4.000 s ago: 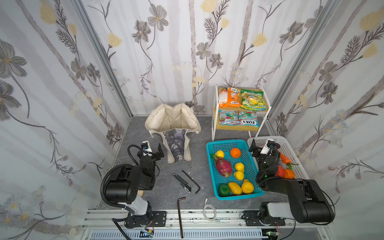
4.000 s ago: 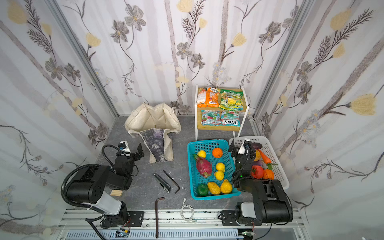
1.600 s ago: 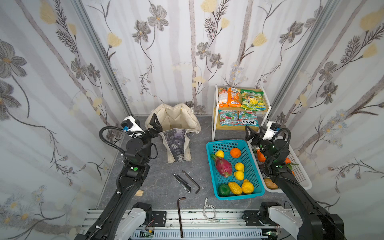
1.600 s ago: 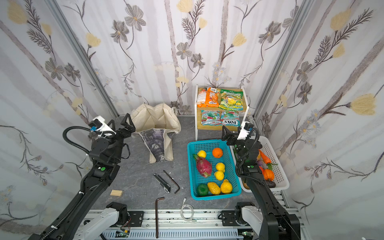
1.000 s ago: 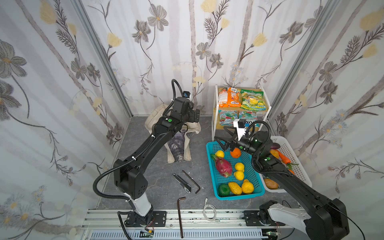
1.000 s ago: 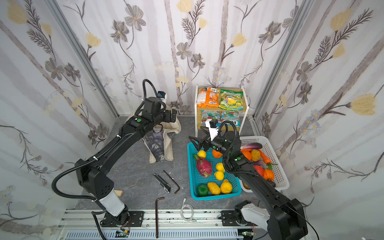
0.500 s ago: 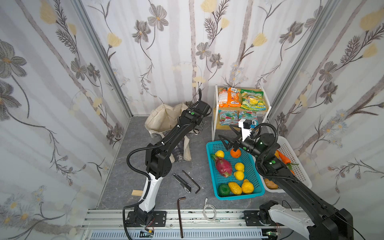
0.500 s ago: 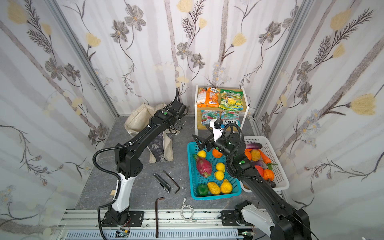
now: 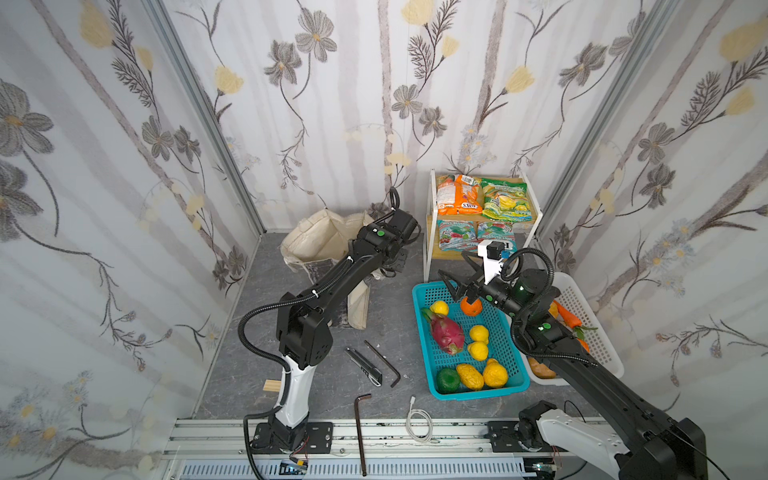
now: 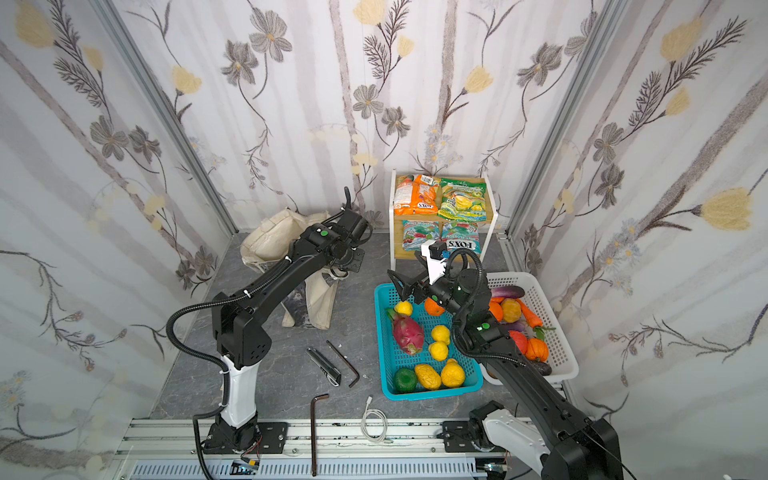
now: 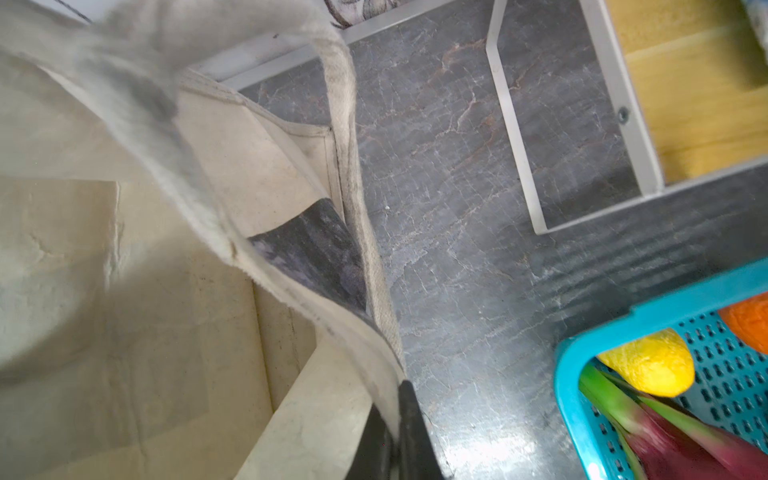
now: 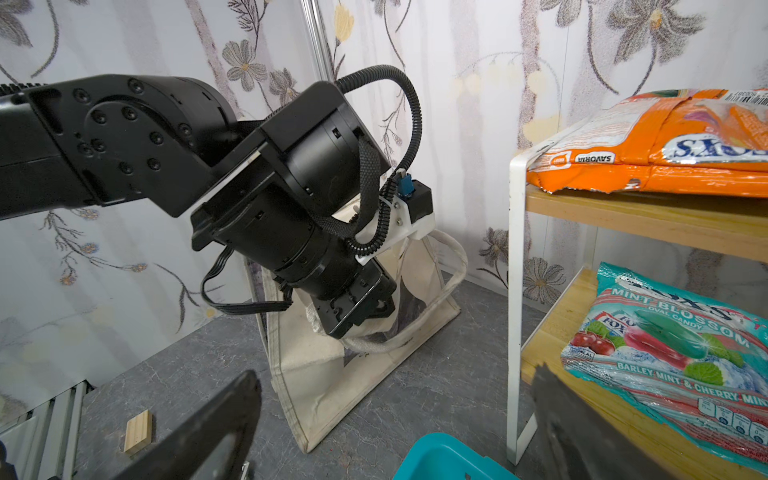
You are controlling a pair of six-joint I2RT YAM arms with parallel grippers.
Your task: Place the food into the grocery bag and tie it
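On the white rack point(image 9: 428, 249), four snack packets point(image 9: 459, 199); near it, one grocery bag point(image 9: 320, 241).

A turquoise basket point(image 9: 482, 393) sits on the grey stone-patterned floor point(image 9: 257, 332), right of the middle in both top views. A white basket point(image 9: 604, 353) is just beside it on the right. Behind them stands a two-tier shelf point(image 9: 428, 232) with a white frame and wooden boards. Left of the turquoise basket, a utility knife point(image 9: 363, 366) and a black hex key point(image 9: 382, 363) lie side by side. Nearer the front, a longer hex key point(image 9: 360, 432) crosses the metal rail point(image 9: 208, 436) beside a coiled white cable point(image 9: 419, 424). A small wooden block point(image 9: 270, 385) lies further left.
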